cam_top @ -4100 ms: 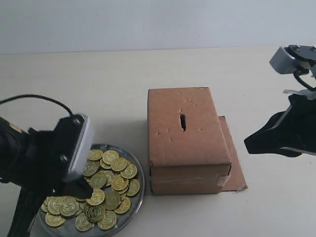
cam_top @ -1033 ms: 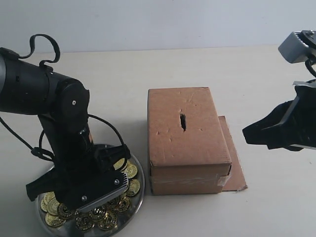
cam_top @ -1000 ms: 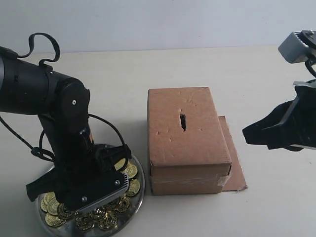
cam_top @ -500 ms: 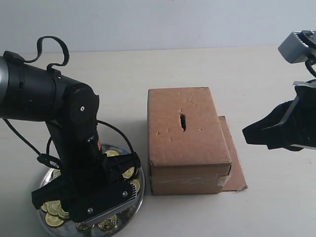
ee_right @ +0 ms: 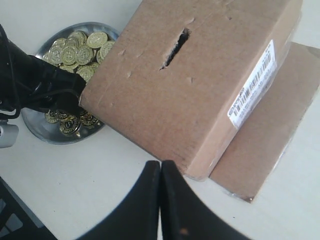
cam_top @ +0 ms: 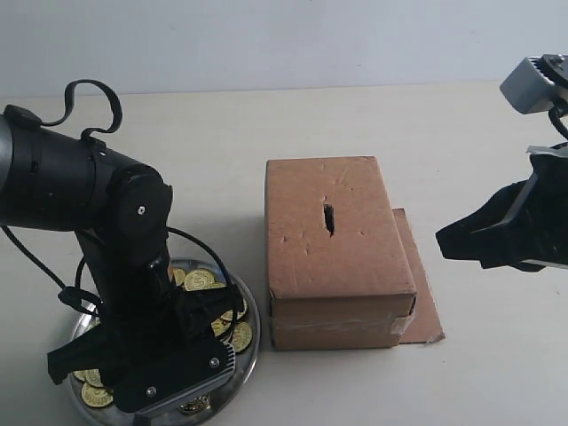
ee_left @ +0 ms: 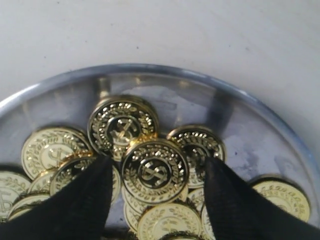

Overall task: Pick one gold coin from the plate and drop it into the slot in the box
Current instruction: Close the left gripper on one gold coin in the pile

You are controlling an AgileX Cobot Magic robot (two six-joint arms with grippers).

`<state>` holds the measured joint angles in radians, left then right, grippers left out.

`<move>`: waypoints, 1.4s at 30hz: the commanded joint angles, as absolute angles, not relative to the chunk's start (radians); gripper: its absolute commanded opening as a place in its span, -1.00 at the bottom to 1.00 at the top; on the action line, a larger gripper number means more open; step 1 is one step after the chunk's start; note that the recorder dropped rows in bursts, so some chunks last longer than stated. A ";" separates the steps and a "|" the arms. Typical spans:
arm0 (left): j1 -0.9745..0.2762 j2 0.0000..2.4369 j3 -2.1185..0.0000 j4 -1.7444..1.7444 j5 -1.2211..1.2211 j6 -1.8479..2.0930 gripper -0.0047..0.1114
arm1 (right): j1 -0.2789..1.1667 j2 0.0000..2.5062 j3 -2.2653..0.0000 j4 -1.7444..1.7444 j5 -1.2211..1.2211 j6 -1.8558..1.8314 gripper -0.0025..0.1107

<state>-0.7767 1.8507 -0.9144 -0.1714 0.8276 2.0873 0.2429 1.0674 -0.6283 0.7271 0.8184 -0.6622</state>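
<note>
The shiny silver plate (cam_top: 255, 321) lies at the front left with several gold coins in it, mostly covered by my left arm (cam_top: 124, 257). In the left wrist view my left gripper (ee_left: 156, 167) is open low over the plate (ee_left: 150, 68), one finger on each side of a gold coin (ee_left: 155, 171) that tops the pile. The brown cardboard box (cam_top: 337, 240) stands to the right of the plate, its dark slot (cam_top: 328, 218) in the top face. My right gripper (cam_top: 442, 243) hangs shut and empty to the right of the box (ee_right: 190, 90).
A flat cardboard sheet (cam_top: 424, 302) lies under and beside the box on its right. The left arm's black cable (cam_top: 80, 98) loops above the arm. The pale table runs back to a white wall.
My left arm has sunk lower over the plate and shifted toward the front, hiding more coins. The right arm has risen slightly, and the box has not moved.
</note>
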 commanded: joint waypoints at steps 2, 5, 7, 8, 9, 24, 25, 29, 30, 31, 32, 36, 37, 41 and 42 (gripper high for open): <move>-0.779 1.838 -0.910 -0.167 0.809 2.083 0.00 | 0.244 1.059 -0.636 0.735 0.816 -0.668 -0.96; -0.779 1.838 -0.910 -0.167 0.805 2.083 0.00 | 0.244 1.059 -0.636 0.735 0.816 -0.668 -0.96; -0.779 1.838 -0.910 -0.167 0.804 2.083 0.00 | 0.244 1.059 -0.636 0.735 0.816 -0.668 -0.96; -0.779 1.838 -0.910 -0.167 0.803 2.083 0.00 | 0.244 1.059 -0.636 0.735 0.816 -0.668 -0.96; -0.779 1.838 -0.910 -0.167 0.801 2.083 0.00 | 0.244 1.059 -0.636 0.735 0.816 -0.668 -0.96; -0.779 1.838 -0.910 -0.167 0.784 2.083 0.00 | 0.244 1.059 -0.636 0.735 0.816 -0.668 -0.96; -0.779 1.838 -0.910 -0.167 0.784 2.083 0.00 | 0.244 1.059 -0.636 0.735 0.816 -0.668 -0.96; -0.779 1.838 -0.910 -0.167 0.784 2.085 0.00 | 0.244 1.059 -0.636 0.735 0.816 -0.668 -0.96; -0.779 1.838 -0.910 -0.167 0.784 2.085 0.00 | 0.244 1.059 -0.636 0.735 0.816 -0.668 -0.96; -0.779 1.838 -0.910 -0.167 0.786 2.085 0.00 | 0.244 1.059 -0.636 0.735 0.816 -0.668 -0.96; -0.779 1.838 -0.910 -0.167 0.786 2.085 -0.01 | 0.244 1.059 -0.636 0.735 0.816 -0.668 -0.96; -0.779 1.838 -0.910 -0.167 0.786 2.085 -0.19 | 0.244 1.059 -0.636 0.735 0.816 -0.668 -0.96; -0.779 1.838 -0.910 -0.167 0.786 2.085 -0.21 | 0.244 1.059 -0.636 0.735 0.816 -0.668 -0.96; -0.779 1.838 -0.910 -0.167 0.786 2.085 -0.15 | 0.244 1.059 -0.636 0.735 0.816 -0.668 -0.96; -0.779 1.838 -0.910 -0.167 0.786 2.085 -0.15 | 0.244 1.059 -0.636 0.735 0.816 -0.668 -0.96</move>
